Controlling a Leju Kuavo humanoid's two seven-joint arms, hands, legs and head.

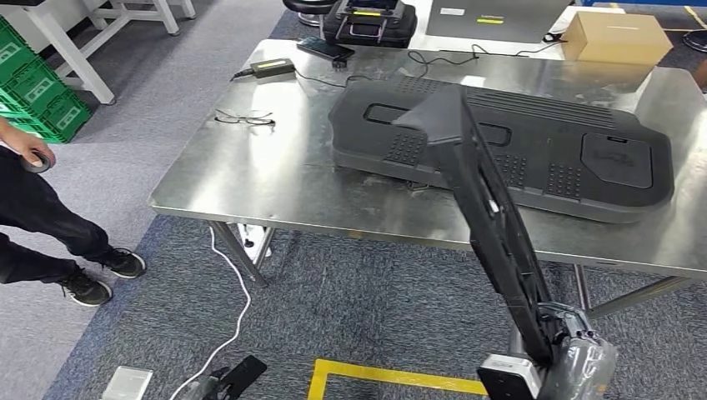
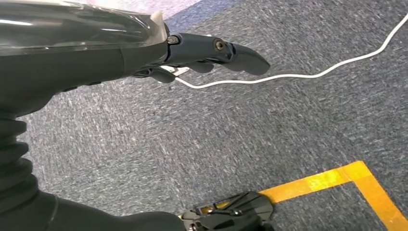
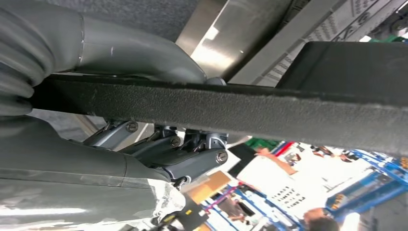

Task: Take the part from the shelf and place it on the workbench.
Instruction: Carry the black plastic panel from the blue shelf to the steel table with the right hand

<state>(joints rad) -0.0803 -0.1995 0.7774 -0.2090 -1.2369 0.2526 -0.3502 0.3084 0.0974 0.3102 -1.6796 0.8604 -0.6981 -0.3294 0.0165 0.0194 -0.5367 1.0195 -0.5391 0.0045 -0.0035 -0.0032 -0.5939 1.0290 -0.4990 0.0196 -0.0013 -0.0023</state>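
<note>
- Right hand [image 1: 575, 362] gripped a long black part [image 1: 492, 217] by its lower end; thumb on one face, fingers [image 3: 192, 149] curled on the other.
- Held part stood edge-on, tilted up and away, its upper end over the workbench [image 1: 275, 179] and in front of a second large black moulded part [image 1: 542, 158] lying flat there.
- Left hand [image 2: 202, 57] hung over grey carpet [image 2: 231, 130], fingers apart, holding nothing; white cable [image 2: 308, 74] and yellow floor tape [image 2: 337, 180] below.
- Glasses [image 1: 244, 117], a black power brick [image 1: 273, 67] and a cardboard box [image 1: 615, 37] also lay on bench.
- Person [image 1: 42, 217] in dark clothes stood at bench's left, next to green crates [image 1: 37, 92].
</note>
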